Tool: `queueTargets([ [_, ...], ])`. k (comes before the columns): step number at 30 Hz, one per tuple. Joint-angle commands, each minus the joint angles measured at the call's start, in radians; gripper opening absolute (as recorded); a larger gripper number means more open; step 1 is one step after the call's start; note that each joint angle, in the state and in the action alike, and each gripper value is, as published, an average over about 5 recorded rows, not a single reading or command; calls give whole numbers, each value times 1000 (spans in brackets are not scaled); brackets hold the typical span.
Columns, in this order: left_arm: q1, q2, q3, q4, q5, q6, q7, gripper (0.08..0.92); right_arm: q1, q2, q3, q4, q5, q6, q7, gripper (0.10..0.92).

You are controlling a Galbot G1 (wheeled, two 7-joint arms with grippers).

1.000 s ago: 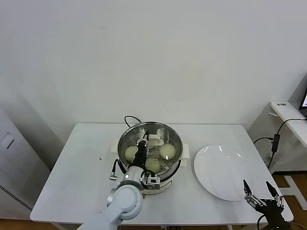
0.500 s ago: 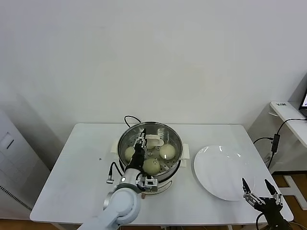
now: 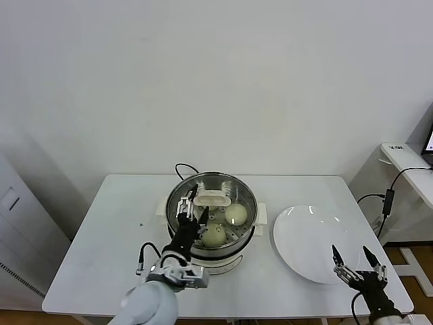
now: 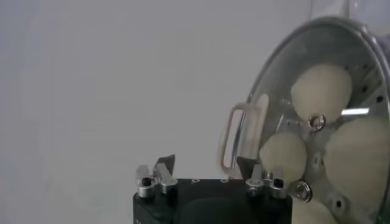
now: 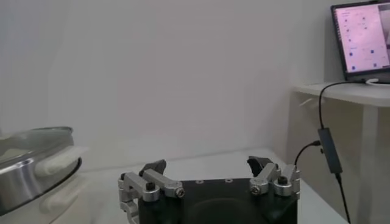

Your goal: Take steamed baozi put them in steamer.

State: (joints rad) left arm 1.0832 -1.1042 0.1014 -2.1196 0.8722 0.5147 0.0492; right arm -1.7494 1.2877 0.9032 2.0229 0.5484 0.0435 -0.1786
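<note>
Your left hand (image 3: 187,206) stood above the near-left rim of the steamer (image 3: 249,200), fingers spread and holding nothing. In the left wrist view the same hand (image 4: 207,173) showed its two fingertips well apart, with only the wall behind the left one and the steamer behind the right one.

Your steamer sat at the middle of the white tabletop (image 3: 115,230), its black cord (image 3: 183,167) looping out behind it. Four buns (image 3: 235,214) lay on the perforated tray inside. From the head view you could make out three: one toward the right, one at the near side, and one at the left partly hidden behind your left hand. The left wrist view showed all four buns (image 4: 320,91) grouped round the tray's centre fitting.

A white plate (image 3: 312,242) lay on the tabletop just right of the steamer, with nothing on it.

Your right hand (image 3: 356,263) hung low at the near-right corner of the tabletop, just off the plate's near edge, fingers spread and holding nothing. The right wrist view confirmed the right hand (image 5: 210,168) spread, with the steamer's side (image 5: 27,167) farther off.
</note>
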Motion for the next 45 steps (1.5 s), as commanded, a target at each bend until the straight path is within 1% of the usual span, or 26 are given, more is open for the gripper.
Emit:
queueTargets([
  [1,162,1,-273,-113,-432,-318,-160,814,143,-81,-121,-3,6,-31,92,823],
  [4,223,-50,-405,-99,-538,-387,-162,821,183,-85,-162,-6,10,-34,113,823],
  [8,318,-158,-564,-50,-654,-491,-117,823,210,-85,-195,-10,8,-37,127,823],
  [10,357,-198,-623,-20,-693,-536,-92,823,217,-85,-204,-12,4,-38,129,823],
  [14,415,-260,-706,40,-732,-623,-42,823,223,-88,-214,-18,-7,-37,127,823],
  [18,456,-303,-744,81,-768,-674,4,823,217,-81,-216,-28,-19,-34,120,823],
  [23,473,-331,-775,122,-783,-708,35,823,207,-63,-215,-44,-33,-19,98,823],
  [30,480,-355,-803,144,-805,-721,44,823,199,-53,-216,-49,-58,-11,76,823],
  [37,478,-358,-817,150,-827,-717,51,823,197,-45,-217,-55,-70,-7,67,823],
  [45,477,-356,-820,153,-851,-713,82,823,195,-43,-215,-60,-74,-2,58,823],
])
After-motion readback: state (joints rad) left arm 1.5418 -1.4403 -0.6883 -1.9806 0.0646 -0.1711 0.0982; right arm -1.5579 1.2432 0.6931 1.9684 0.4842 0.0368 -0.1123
